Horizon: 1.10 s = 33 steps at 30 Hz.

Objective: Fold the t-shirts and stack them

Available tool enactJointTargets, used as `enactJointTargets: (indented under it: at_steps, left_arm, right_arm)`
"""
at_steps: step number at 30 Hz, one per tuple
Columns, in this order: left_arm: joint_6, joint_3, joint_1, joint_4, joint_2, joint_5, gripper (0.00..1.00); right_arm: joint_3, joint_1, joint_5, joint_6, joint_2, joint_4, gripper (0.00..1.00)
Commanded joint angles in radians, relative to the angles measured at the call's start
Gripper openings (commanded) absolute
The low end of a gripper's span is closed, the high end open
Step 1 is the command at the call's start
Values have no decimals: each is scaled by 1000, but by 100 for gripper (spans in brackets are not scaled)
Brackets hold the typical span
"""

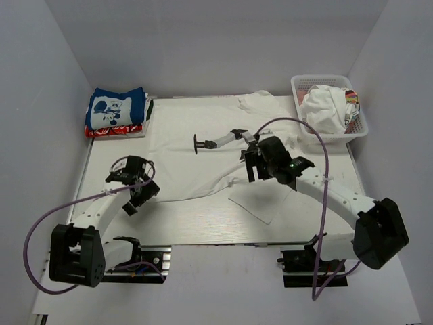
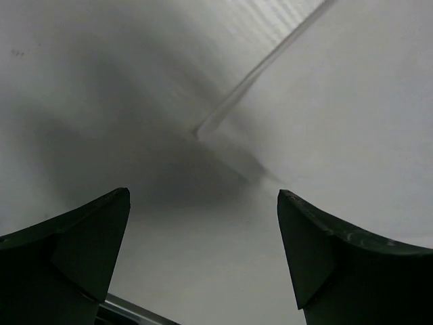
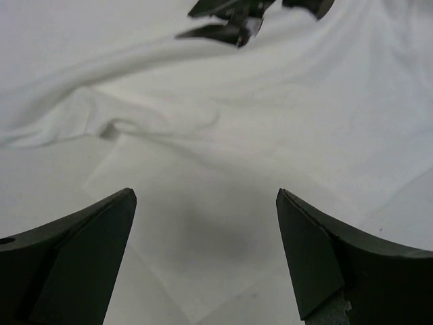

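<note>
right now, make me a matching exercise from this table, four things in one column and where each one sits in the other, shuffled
Things
1. blue t-shirt
2. red patterned t-shirt
3. large white t-shirt
4. basket

Places
A. spread out across the middle of the table
B. far right corner, holding crumpled cloth
C. folded, on top of the pile at the far left
D. folded, underneath another tee in that pile

Pairs: 1-C, 2-D, 3-A, 4-B

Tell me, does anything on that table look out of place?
No. A black-and-grey picture of a robot arm is printed on the spread-out white t-shirt, near the table's middle. It is part of the very cloth that is to be folded.
</note>
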Motion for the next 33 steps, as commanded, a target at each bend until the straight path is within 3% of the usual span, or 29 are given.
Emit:
enactJointTargets:
  at_steps: [1,8,11,12,18,21,22,29,32,33]
  left_arm:
    - [-97,-43,26,25,-94,-6,100]
    - [-71,-79,58,152,19,25,87]
    - [-71,-79,58,170,100,46,69]
    - [-62,-79,68,171,114,57,57]
    - [-62,-92,77,189,116,69,33]
    - [-62,-92,77,180,116,60,6]
    - [-62,-92,77,180,116,60,2]
    - [-44,-72,86,180,125,69,0]
    - [-44,-72,86,180,116,79,0]
    - [-44,-72,86,180,105,79,0]
  right_arm:
    - [-41,63,49,62,-68,-33,90]
    - [-126,158,93,102,-89,-110,90]
    - [-149,197,73,131,-101,-148,90]
    - [-156,207,69,145,-106,-156,90]
    - [-176,264,55,189,-104,-197,90]
    - [-184,296,58,174,-74,-185,90]
    - [-184,301,53,171,-40,-176,90]
    - [-199,341,47,246,81,-148,90]
    - [-231,335,43,326,100,-127,80]
    - [-256,333,59,371,104,-143,66]
